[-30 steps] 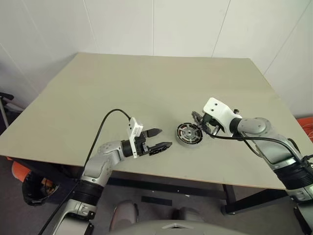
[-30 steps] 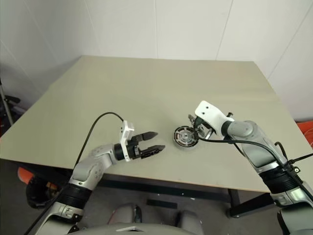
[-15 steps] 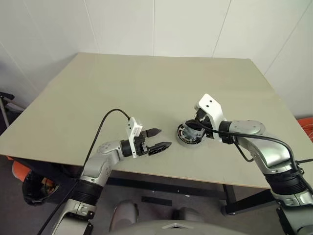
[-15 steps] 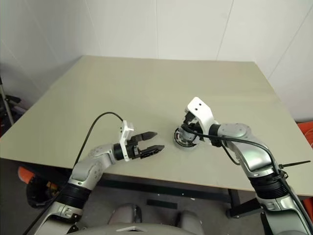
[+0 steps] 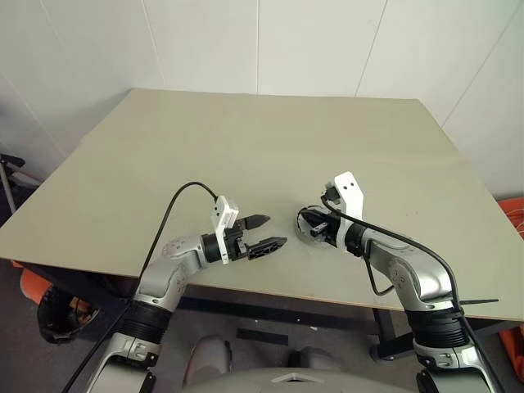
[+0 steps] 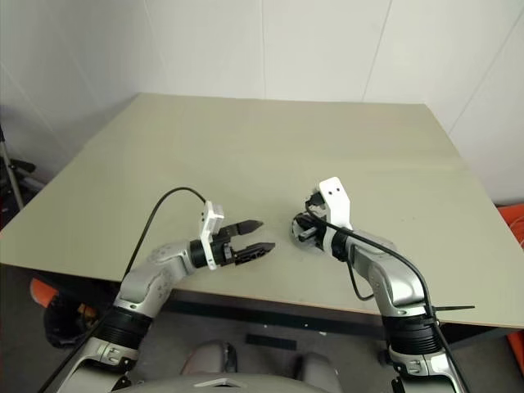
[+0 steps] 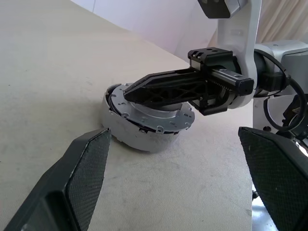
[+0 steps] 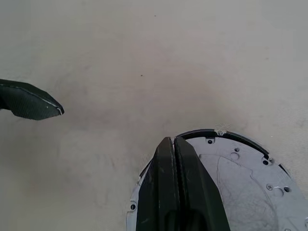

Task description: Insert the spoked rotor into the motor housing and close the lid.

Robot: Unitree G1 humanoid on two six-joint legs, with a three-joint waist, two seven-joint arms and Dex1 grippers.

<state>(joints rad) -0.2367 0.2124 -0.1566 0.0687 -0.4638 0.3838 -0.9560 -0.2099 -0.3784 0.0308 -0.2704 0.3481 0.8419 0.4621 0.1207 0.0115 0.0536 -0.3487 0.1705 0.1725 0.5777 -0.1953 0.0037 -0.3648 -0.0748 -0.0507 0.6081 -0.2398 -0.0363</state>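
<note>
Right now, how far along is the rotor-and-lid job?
Looks done: the lid lies down over the housing, so the rotor is presumably inside, hidden. In hand: the shut right gripper lies across the lid's top, seemingly pressing it. Left: the lid looks slightly offset, with a dark gap at one edge, so it may need seating fully. The left gripper hangs open nearby, empty.

beige table (image 5: 246,139) against white panelled wall (image 5: 286,41), orange object (image 5: 514,209) at right edge

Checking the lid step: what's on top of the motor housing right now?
The shut right claw lies across the closed lid on the motor housing. Whatever is inside is covered.
</note>
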